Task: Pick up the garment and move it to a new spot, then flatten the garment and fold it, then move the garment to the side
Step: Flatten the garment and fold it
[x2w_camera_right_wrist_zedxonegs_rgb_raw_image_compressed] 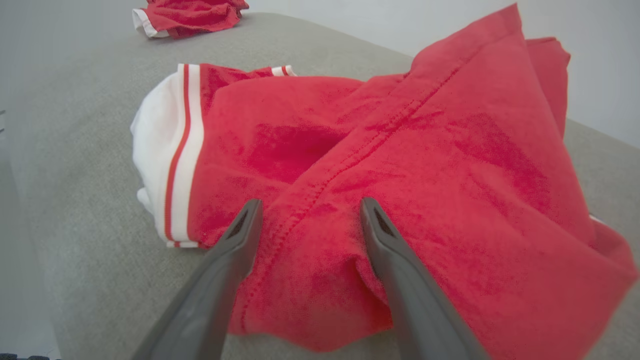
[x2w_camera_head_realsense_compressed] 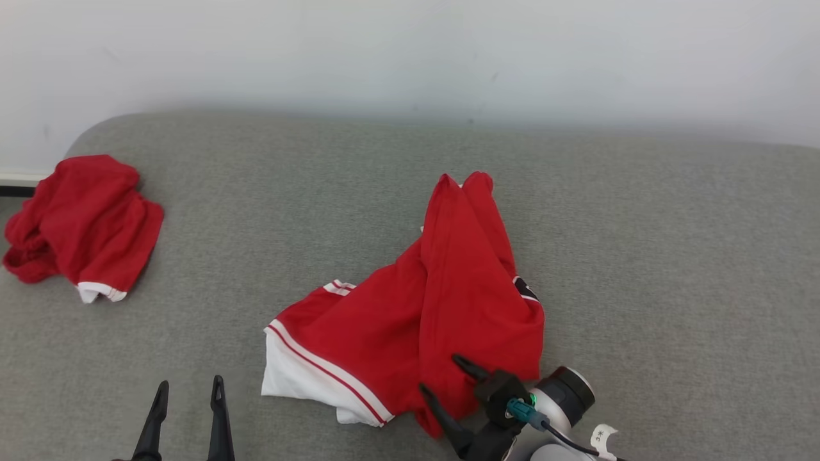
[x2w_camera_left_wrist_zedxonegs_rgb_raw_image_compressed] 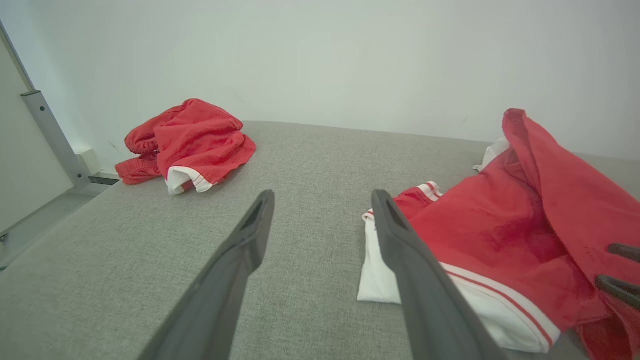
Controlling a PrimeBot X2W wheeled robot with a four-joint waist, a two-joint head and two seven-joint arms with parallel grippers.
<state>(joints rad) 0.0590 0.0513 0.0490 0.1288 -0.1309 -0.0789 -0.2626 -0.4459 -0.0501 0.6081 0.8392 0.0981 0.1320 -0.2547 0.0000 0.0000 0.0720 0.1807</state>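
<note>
Two red pieces of clothing lie on the grey surface [x2w_camera_head_realsense_compressed: 640,256]. Far left of the garment [x2w_camera_head_realsense_compressed: 435,301], a crumpled red bundle [x2w_camera_head_realsense_compressed: 83,224] with a white cuff sits at the surface's edge. Closer in, still left of the garment and apart from it, the left gripper [x2w_camera_head_realsense_compressed: 190,382] points straight ahead, its fingers spread wide and holding nothing. The garment itself lies rumpled, its white, red-striped hem facing the left gripper. At the garment's near right corner the right gripper [x2w_camera_head_realsense_compressed: 439,373] angles in, its jaws parted wide, with fingers [x2w_camera_right_wrist_zedxonegs_rgb_raw_image_compressed: 240,235] on either side of a stitched seam, not clamped.
</note>
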